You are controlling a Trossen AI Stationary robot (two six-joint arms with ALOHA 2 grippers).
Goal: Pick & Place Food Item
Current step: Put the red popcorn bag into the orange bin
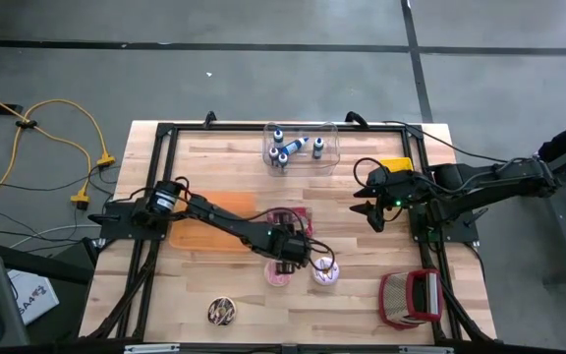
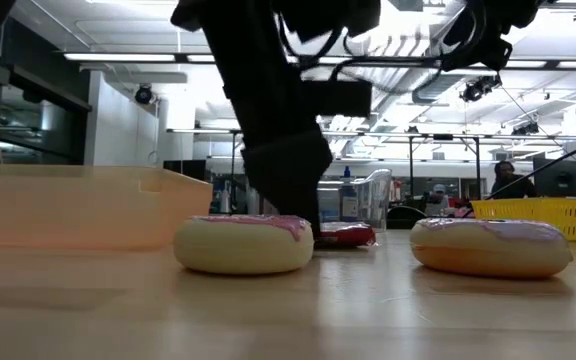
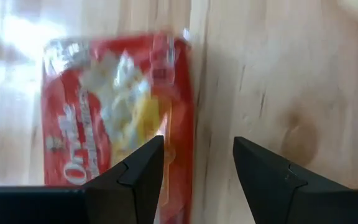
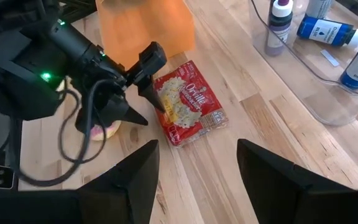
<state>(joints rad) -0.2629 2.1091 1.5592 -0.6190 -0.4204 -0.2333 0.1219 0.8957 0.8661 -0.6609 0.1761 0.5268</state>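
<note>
Popcorn packet [image 3: 117, 112] lies flat just below the open left fingers [image 3: 143, 171].

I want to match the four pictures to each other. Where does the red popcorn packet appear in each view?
High view: popcorn packet at centre, mostly under the left gripper.
Low view: low red strip behind the left donut.
Left wrist view: fills the left half.
Right wrist view: centre.
Shared landmark: the orange bin.

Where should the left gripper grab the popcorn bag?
Judging by its pose, the popcorn bag lies flat on the table, so pinch a long side edge from above. Left gripper hovers open over that edge; no neighbor crowds it.
</note>
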